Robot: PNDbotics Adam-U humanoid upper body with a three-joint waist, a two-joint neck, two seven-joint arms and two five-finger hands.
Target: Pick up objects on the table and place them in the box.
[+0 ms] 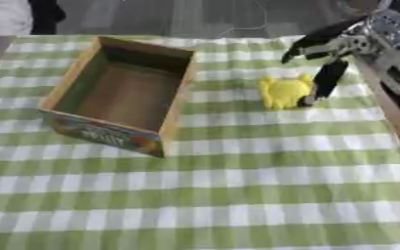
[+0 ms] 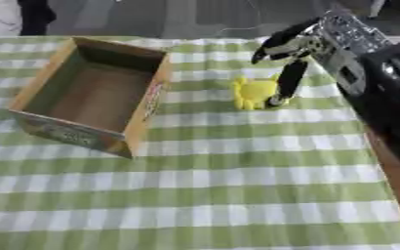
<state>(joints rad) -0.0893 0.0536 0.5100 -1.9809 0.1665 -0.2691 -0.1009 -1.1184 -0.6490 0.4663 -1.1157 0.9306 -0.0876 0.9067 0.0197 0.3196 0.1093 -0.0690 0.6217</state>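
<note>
The right hand (image 2: 290, 51) enters from the far right; its arm is cut off by the right edge in both eye views, and the silver joint behind the hand is blurred. One black finger (image 1: 327, 80) stands just at the right side of the yellow object (image 1: 285, 91) and covers part of that side; contact between them cannot be confirmed. The yellow object's form is too blurred to identify beyond its colour and small projections along the top. The printed lettering on the box's (image 1: 102, 132) near outer wall is illegible. The table's (image 1: 237, 195) near end is cut off by the bottom edge.
</note>
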